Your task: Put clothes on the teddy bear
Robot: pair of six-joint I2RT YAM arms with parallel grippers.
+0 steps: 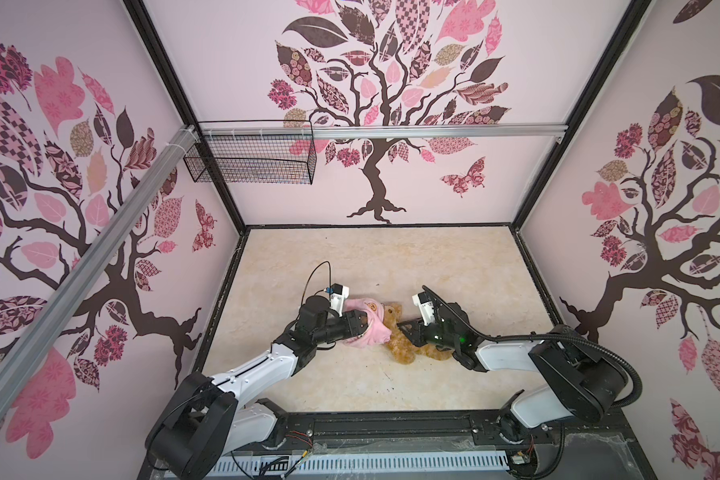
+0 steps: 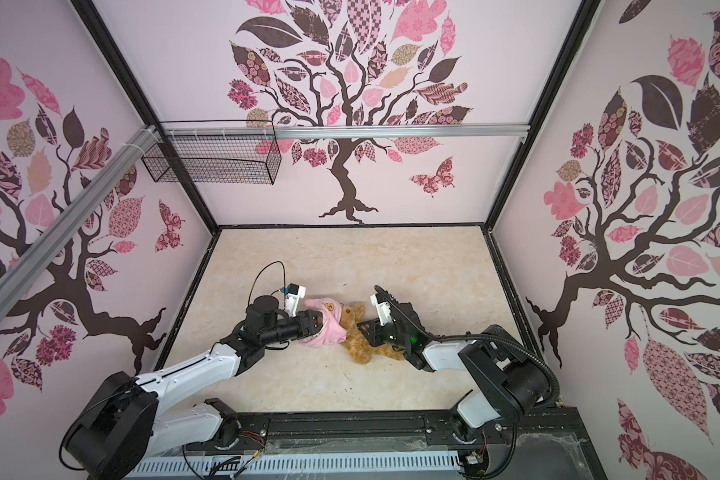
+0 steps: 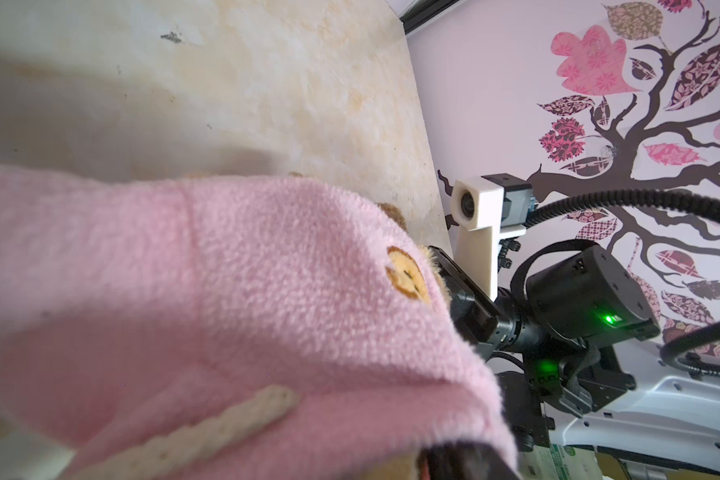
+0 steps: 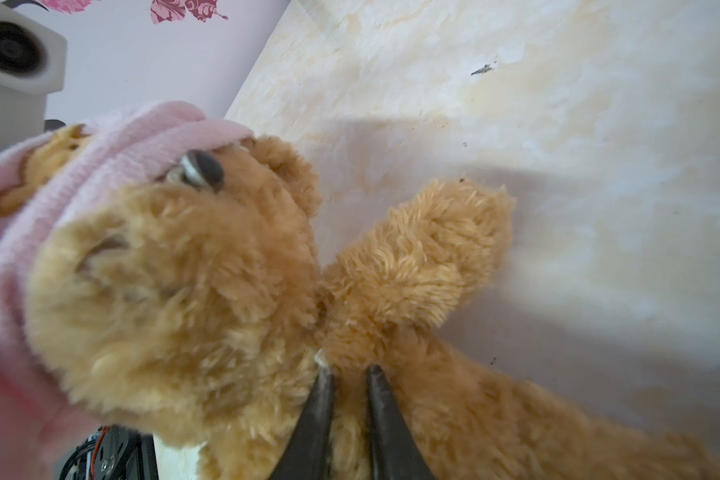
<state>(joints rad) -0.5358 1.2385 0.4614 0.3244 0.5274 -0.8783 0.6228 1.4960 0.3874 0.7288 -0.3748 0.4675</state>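
Your right fingers (image 4: 314,415) seem clenched on the teddy bear (image 4: 184,291); its head points at the left fingers (image 1: 359,322), state unclear.

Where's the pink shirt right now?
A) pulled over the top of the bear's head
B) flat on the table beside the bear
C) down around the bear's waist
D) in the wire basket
A: in the right wrist view the pink shirt wraps the top of the teddy bear's head, its edge just above the eye.
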